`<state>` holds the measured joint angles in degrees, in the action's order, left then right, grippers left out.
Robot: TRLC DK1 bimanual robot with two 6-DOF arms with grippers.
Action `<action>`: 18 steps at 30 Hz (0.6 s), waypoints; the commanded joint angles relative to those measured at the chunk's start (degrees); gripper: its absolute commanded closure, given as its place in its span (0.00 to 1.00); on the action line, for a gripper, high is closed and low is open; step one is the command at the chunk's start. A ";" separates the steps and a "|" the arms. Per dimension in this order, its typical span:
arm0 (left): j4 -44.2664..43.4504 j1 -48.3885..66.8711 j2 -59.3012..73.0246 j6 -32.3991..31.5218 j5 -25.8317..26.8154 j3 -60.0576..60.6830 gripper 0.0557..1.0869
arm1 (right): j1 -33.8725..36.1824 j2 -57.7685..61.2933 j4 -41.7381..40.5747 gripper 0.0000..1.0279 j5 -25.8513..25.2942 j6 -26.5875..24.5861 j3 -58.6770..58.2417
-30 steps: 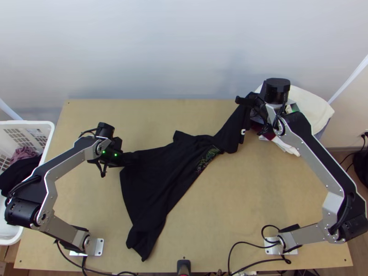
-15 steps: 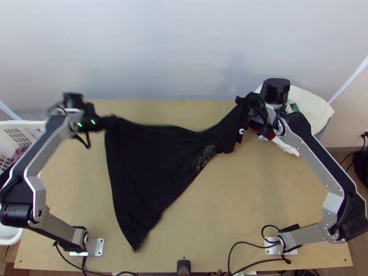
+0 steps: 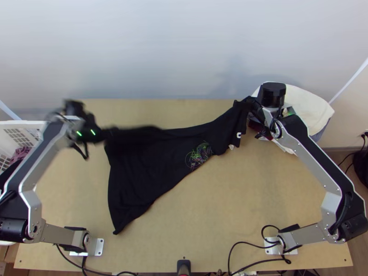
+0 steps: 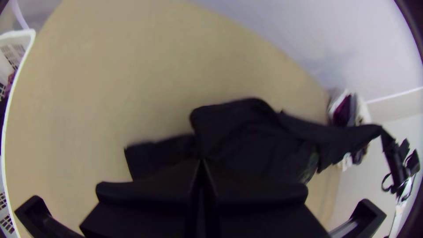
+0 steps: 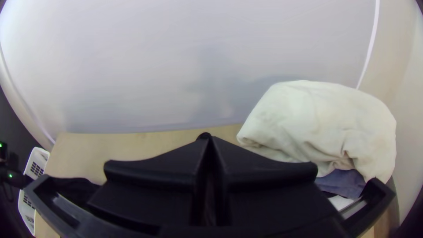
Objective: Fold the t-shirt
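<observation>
Plainly, one t-shirt (image 3: 142, 170), one left hand (image 3: 110, 133), one right hand (image 3: 243, 103), the right gripping it, the left letting go, one basket (image 3: 16, 123)

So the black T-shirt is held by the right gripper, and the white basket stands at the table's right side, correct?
No: the top view shows the white basket at the table's left side. The black T-shirt is indeed held by the right gripper.

You have the black t-shirt (image 3: 142, 170) stretched wide and slantwise over the wooden table (image 3: 221, 207), not fully flat, with one corner pointing to the near edge. You see on it a print (image 3: 198, 156) of thin coloured lines.
</observation>
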<state>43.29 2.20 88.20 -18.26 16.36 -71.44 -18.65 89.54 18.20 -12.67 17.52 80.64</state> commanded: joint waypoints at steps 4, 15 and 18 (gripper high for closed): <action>3.82 6.07 0.48 4.11 -2.30 10.44 0.91 | -0.33 -0.68 -1.15 0.97 -0.61 -0.38 -0.75; 11.56 9.84 -4.88 6.22 5.70 9.56 0.04 | -0.42 -0.15 -1.15 0.97 -0.61 -0.38 -0.75; 11.64 6.07 -4.88 6.31 6.93 7.19 0.04 | -0.42 -0.15 -1.15 0.97 -0.61 -0.29 -1.01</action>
<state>54.17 11.14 84.23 -12.78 22.33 -61.91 -18.74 89.54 18.02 -12.67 17.52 80.64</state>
